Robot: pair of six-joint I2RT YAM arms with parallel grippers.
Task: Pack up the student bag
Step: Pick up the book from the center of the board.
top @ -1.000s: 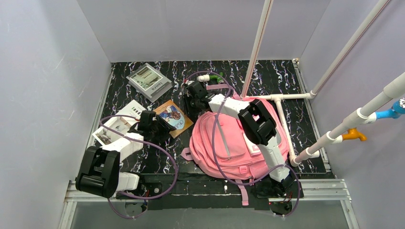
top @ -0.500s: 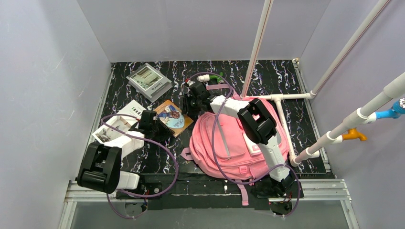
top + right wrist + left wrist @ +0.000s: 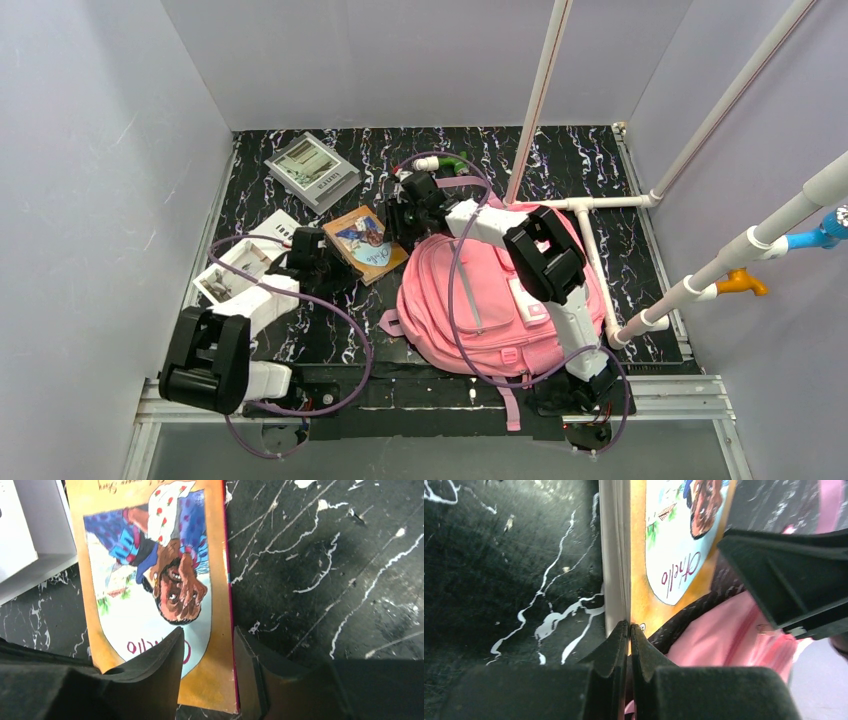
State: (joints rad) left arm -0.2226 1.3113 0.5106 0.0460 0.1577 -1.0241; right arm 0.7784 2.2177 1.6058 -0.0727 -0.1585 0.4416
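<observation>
The pink student bag (image 3: pixel 490 300) lies at centre right, and its pink fabric also shows in the left wrist view (image 3: pixel 724 635). An orange picture book (image 3: pixel 365 243) lies just left of the bag's top. My left gripper (image 3: pixel 318 256) is shut on the book's near corner (image 3: pixel 644 580), pinching the cover (image 3: pixel 629 630). My right gripper (image 3: pixel 405 215) is open at the book's far side. In the right wrist view (image 3: pixel 207 670) one finger lies over the cover (image 3: pixel 150 580) and the other on the table beside the book's edge.
A grey boxed item (image 3: pixel 312 172) lies at the back left. A white closed box (image 3: pixel 240 270) sits left of the book, also in the right wrist view (image 3: pixel 25 530). A white-and-green item (image 3: pixel 440 162) lies behind the bag. A white pipe frame (image 3: pixel 590 240) stands on the right.
The book has shifted slightly toward the back with my left gripper on it. My right gripper has edged a little to the right.
</observation>
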